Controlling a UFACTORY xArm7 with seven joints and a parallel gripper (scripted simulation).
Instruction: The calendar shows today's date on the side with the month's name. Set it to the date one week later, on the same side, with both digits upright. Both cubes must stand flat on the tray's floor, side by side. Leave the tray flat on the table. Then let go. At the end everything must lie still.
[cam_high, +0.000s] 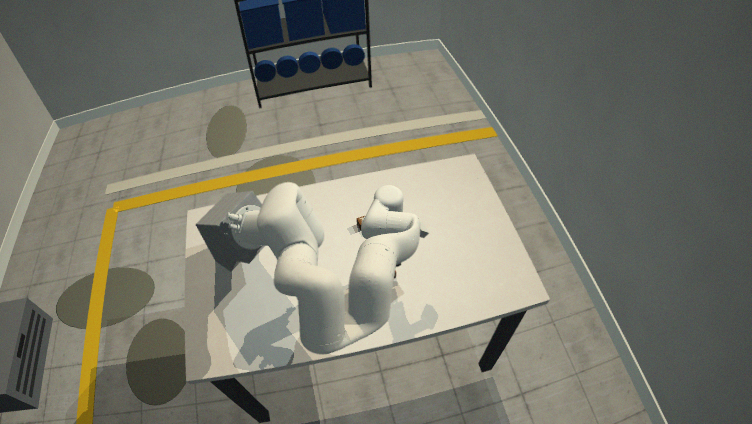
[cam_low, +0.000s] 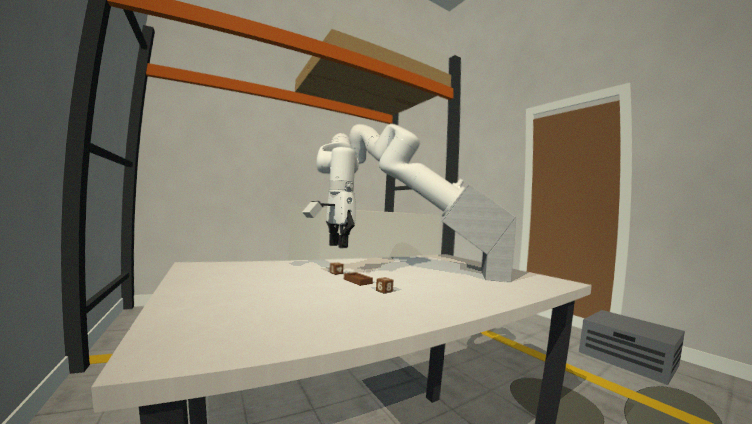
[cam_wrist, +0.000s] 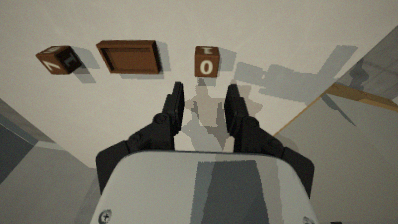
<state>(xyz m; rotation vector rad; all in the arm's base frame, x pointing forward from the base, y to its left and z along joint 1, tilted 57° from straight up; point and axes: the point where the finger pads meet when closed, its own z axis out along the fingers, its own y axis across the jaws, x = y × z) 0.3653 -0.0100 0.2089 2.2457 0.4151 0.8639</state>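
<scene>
My gripper (cam_low: 338, 244) (cam_wrist: 205, 93) is partly open and empty, high above the table beside the 0 cube. The 0 cube (cam_low: 336, 268) (cam_wrist: 206, 62) stands on the table; the wrist view shows an upright 0 and a foreshortened digit on top. A brown sliver of it shows past the arm in the top view. The other cube (cam_high: 360, 221) (cam_low: 384, 285) (cam_wrist: 58, 60) stands turned on the table. It shows 6 and 8 in the exterior view, and a 7 in the wrist view. The brown tray (cam_low: 358, 278) (cam_wrist: 131, 59) lies flat and empty between the cubes. The arm hides it in the top view.
The white table (cam_high: 463, 252) (cam_low: 252, 316) carries the arm's grey base block (cam_high: 226, 231) (cam_low: 499, 252). Both cubes stand outside the tray, with gaps on either side of it. An orange-beamed rack (cam_low: 273, 42) stands beyond the table.
</scene>
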